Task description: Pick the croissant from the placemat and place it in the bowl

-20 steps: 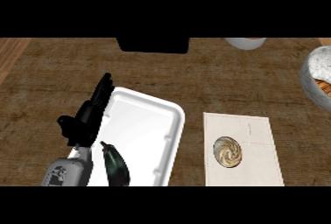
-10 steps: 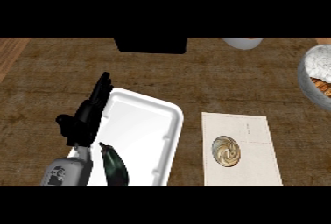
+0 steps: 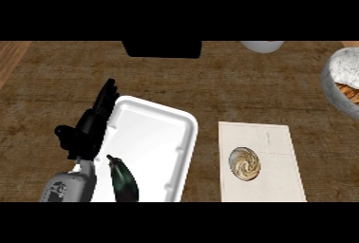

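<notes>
The croissant [image 3: 245, 163], a pale brown swirled piece, lies on the beige placemat [image 3: 270, 137] at the lower right. The grey speckled bowl [image 3: 339, 80] is cut off by the right edge, with something orange showing inside it. My left hand [image 3: 88, 133] is at the left, open with its fingers straight and pointing up, lying against the left rim of a white tray [image 3: 157, 137]. It is well apart from the croissant. My right hand does not show in the head view.
A dark green, elongated vegetable [image 3: 124, 182] lies in the tray's lower part. A black block [image 3: 161, 49] and a white rounded object [image 3: 263, 46] sit at the counter's far edge. Brown counter shows between placemat and bowl.
Slightly more of the bowl shows at the right edge. The left hand has moved slightly to the left, and the croissant has not visibly moved.
</notes>
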Motion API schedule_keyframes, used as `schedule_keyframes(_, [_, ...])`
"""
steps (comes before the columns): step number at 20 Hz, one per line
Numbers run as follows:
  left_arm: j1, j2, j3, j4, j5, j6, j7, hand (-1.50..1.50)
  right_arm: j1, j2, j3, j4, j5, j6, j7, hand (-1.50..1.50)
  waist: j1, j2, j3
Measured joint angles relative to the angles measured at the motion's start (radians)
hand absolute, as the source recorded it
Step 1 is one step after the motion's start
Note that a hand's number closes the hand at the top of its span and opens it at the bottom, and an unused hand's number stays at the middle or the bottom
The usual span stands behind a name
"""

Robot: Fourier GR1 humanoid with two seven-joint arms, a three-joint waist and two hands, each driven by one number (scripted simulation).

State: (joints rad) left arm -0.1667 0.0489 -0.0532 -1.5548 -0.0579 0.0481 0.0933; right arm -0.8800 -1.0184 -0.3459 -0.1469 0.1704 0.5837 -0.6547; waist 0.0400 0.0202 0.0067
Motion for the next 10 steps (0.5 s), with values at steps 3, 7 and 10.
schedule_keyframes(3, [0.002, -0.003, -0.005, 0.001, -0.003, 0.000, -0.003, 0.00, 0.022, -0.015, -0.009, -0.009, -0.017, 0.035, 0.022, -1.50, -0.001, 0.002, 0.002])
schedule_keyframes(7, [0.001, -0.006, 0.003, 0.007, 0.000, 0.005, -0.012, 0.00, 0.058, -0.021, -0.017, -0.034, -0.039, 0.070, 0.037, -1.50, -0.008, 0.002, 0.003])
schedule_keyframes(10, [-0.001, -0.010, -0.001, 0.012, -0.004, 0.007, -0.011, 0.00, 0.083, -0.022, -0.012, -0.063, -0.045, 0.083, 0.045, -1.50, -0.009, 0.002, 0.004])
